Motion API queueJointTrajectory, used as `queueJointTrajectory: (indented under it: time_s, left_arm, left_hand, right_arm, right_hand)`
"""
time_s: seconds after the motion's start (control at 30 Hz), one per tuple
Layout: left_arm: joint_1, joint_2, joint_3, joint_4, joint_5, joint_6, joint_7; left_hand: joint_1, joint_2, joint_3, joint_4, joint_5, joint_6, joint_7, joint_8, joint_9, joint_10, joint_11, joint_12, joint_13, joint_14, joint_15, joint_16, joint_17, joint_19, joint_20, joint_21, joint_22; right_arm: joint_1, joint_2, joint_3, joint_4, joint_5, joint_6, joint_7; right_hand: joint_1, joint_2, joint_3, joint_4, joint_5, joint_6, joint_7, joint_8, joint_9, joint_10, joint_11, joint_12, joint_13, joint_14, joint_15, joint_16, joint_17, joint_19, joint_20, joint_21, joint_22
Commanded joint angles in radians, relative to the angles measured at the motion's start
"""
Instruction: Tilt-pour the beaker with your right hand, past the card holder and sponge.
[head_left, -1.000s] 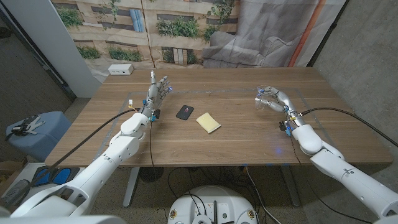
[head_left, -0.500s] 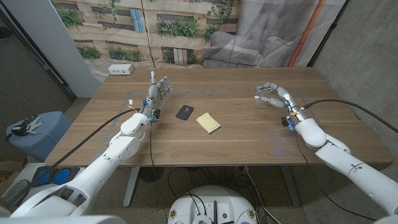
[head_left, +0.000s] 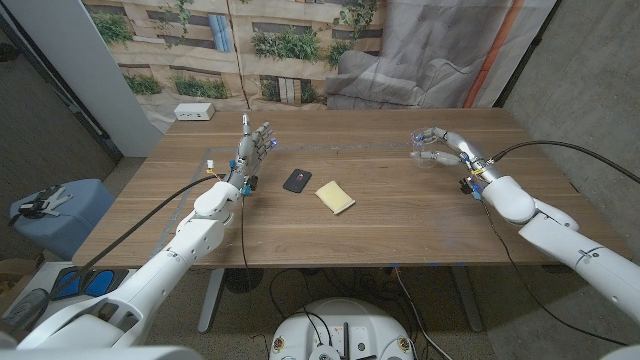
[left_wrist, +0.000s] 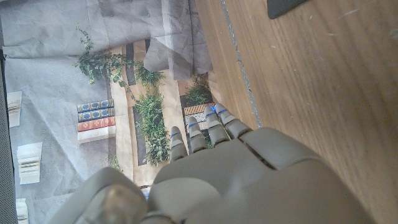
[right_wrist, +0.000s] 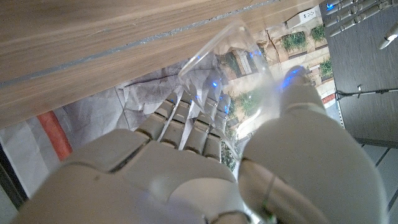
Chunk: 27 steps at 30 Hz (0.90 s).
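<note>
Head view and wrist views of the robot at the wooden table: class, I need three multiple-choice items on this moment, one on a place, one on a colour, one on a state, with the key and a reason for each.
1. Where does the card holder lie relative to the sponge?
A. On top of it
B. Beside it, towards the robot's left
C. Off the table

2. What colour is the sponge?
A. Yellow
B. Blue
C. Red

3. What is the right hand doing?
A. Lying idle with nothing in it
B. Pressing the sponge
C. Holding the clear beaker

Key:
1 B, since the head view shows the dark card holder just left of the sponge, apart from it.
2 A, as the sponge is pale yellow on the table.
3 C, because the right wrist view shows the fingers around the transparent beaker, while the left hand holds nothing.
</note>
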<state>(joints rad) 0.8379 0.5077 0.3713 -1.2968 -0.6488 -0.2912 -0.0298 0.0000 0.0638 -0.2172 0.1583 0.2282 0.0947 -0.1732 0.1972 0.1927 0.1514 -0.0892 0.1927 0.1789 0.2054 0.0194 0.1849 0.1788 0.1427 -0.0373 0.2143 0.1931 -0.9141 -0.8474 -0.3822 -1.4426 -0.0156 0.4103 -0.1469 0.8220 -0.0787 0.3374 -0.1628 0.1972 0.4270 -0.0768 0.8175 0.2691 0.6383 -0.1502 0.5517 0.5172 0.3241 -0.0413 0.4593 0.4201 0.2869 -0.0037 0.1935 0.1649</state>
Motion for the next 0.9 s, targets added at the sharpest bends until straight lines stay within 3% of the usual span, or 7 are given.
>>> queueJointTrajectory:
  time_s: [0.03,0.37,0.9]
  left_arm:
    - [0.0,0.0,0.0,0.0,0.0,0.0,0.0]
    - [0.0,0.0,0.0,0.0,0.0,0.0,0.0]
    - [0.0,0.0,0.0,0.0,0.0,0.0,0.0]
  left_hand:
    - [0.002,0.026,-0.006,-0.001,0.004,0.003,-0.005,0.003,0.003,0.01,0.0,0.006,0.003,0.006,0.001,0.005,0.005,0.008,-0.008,0.007,0.003]
    - [0.002,0.026,-0.006,-0.001,0.004,0.003,-0.007,0.003,0.003,0.01,-0.001,0.006,0.003,0.006,0.002,0.005,0.005,0.008,-0.008,0.007,0.003]
    - [0.002,0.026,-0.006,-0.001,0.004,0.003,-0.006,0.003,0.003,0.009,0.001,0.006,0.003,0.006,0.001,0.005,0.005,0.008,-0.007,0.007,0.003]
  right_arm:
    - [0.038,-0.09,-0.015,-0.066,-0.036,-0.087,0.084]
    - [0.082,-0.143,-0.041,-0.117,-0.111,-0.171,0.141]
    - [0.194,-0.181,-0.11,-0.159,-0.228,-0.274,0.282]
  right_hand:
    - [0.066,0.074,0.0,0.005,0.008,0.088,-0.087,0.008,0.001,0.04,-0.029,0.009,0.005,0.014,-0.116,0.01,0.006,0.008,0.001,0.006,0.006]
    - [0.068,0.078,-0.005,0.005,0.012,0.092,-0.09,0.014,-0.005,0.054,-0.025,0.017,0.014,0.032,-0.121,0.023,0.016,0.01,0.006,0.004,0.006]
    - [0.07,0.087,-0.009,0.005,0.021,0.097,-0.096,0.02,-0.012,0.059,-0.031,0.022,0.025,0.034,-0.127,0.03,0.028,0.007,0.005,0.001,0.006]
